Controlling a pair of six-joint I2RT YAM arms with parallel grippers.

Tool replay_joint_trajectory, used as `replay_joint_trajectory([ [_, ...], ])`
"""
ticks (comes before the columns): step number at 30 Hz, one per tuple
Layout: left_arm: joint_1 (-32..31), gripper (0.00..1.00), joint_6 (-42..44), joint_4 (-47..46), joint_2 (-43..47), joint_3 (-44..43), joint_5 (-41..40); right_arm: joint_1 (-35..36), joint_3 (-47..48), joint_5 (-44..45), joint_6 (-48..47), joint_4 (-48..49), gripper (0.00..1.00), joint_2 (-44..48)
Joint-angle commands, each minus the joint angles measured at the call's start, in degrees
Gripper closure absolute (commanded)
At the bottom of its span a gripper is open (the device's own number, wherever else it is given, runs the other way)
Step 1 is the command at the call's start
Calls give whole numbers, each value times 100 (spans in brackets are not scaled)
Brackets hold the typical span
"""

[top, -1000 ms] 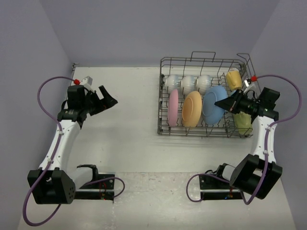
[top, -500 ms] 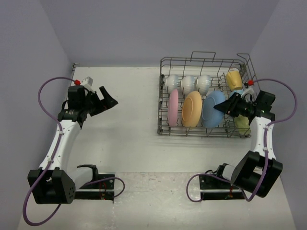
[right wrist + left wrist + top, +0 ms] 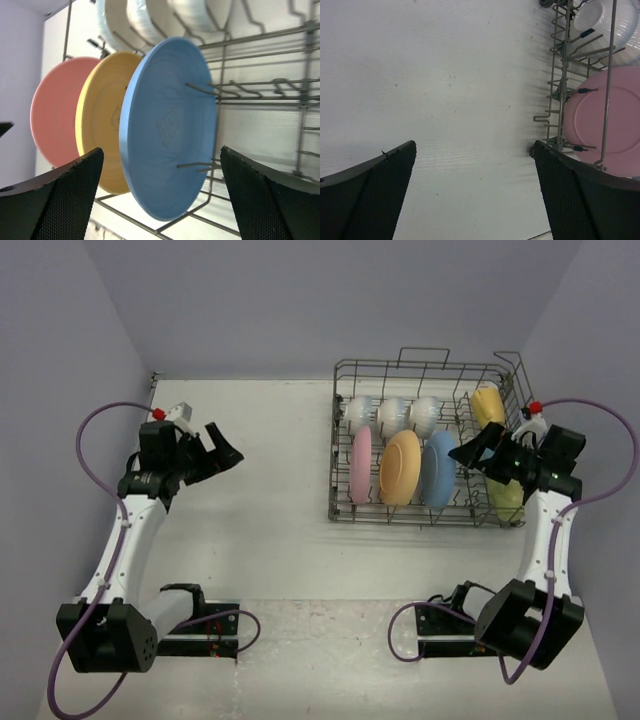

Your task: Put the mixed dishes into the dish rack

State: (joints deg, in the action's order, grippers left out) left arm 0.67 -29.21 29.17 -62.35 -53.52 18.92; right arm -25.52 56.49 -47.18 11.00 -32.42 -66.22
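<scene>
The dish rack (image 3: 333,445) stands at the table's back right. In it the pink plate (image 3: 360,465), orange-yellow plate (image 3: 401,468) and blue plate (image 3: 438,470) stand on edge in a row, behind them three white bowls (image 3: 392,413). A yellow mug (image 3: 488,406) and a pale yellow-green mug (image 3: 507,500) sit at the rack's right end. My right gripper (image 3: 468,452) hangs open just right of the blue plate (image 3: 170,125), its fingers apart from the plate. My left gripper (image 3: 225,445) is open over bare table far left of the rack, holding nothing.
Grey-violet walls close in the table on the left, back and right. The rack's raised wire handle (image 3: 423,355) stands up at its far side. In the left wrist view the rack's wire side (image 3: 560,75), the pink plate (image 3: 610,120) and a bowl (image 3: 605,20) show at the right.
My right gripper has opened and let go of the blue plate, which now stands upright beside the orange-yellow plate. The right wrist's height has barely changed. The left arm has barely moved.
</scene>
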Motion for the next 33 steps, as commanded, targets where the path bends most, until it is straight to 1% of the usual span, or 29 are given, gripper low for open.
replay_joint_trajectory([
  [1, -5, 0, 196, 115, 249, -45, -160, -23, 547, 1015, 244, -308, 1, 547],
  [8, -5, 0, 232, 300, 513, -106, -309, -15, 1214, 1237, 543, -519, 1, 1347],
  [10, -5, 0, 241, 387, 609, -106, -414, -15, 1407, 1534, 709, -607, 1, 1627],
  [12, -5, 0, 275, 467, 706, -168, -546, -23, 1514, 2341, 946, -835, 1, 1804],
  [13, -5, 0, 284, 589, 750, -194, -765, -15, 1619, 2762, 1078, -949, 1, 1997],
  [14, -5, 0, 311, 729, 837, -281, -1028, -15, 1637, 3628, 1305, -1115, 1, 2216],
  [15, -5, 0, 311, 731, 882, -326, -1030, -15, 1637, 4020, 1403, -1186, 1, 2218],
  [16, -5, 0, 337, 870, 934, -370, -1326, -15, 1550, 4363, 1465, -1239, 1, 2479],
  [17, -5, 0, 355, 941, 1022, -466, -1486, -23, 1480, 4984, 1475, -1318, 1, 2639],
  [18, 4, 0, 363, 1020, 1066, -536, -1679, -15, 1383, 5277, 1510, -1354, 1, 2779],
  [19, -5, 0, 364, 1186, 1093, -607, -2072, -23, 1174, 5602, 1475, -1406, 1, 3094],
  [21, -5, 0, 381, 1319, 1163, -782, -2339, -15, 935, 5675, 1204, -1416, 1, 3386],
  [22, -5, 0, 390, 1407, 1190, -844, -2479, -23, 673, 5737, 1254, -1416, 1, 3683],
  [24, -5, 0, 416, 1451, 1234, -976, -2533, -23, 426, 5773, 1448, -1355, 1, 3966],
  [26, -5, 0, 425, 1487, 1260, -1046, -2577, -23, 214, 5851, 1405, -1275, 1, 4229],
  [28, -5, 0, 460, 1495, 1251, -1125, -2586, -15, 170, 6053, 1404, -1345, 1, 4310],
  [32, -5, 0, 451, 1530, 1225, -1179, -2604, -23, 152, 5878, 1413, -1354, 1, 4328],
  [33, -5, 0, 451, 1522, 1242, -1152, -2595, -15, 161, 5974, 1439, -1363, 1, 4310],
])
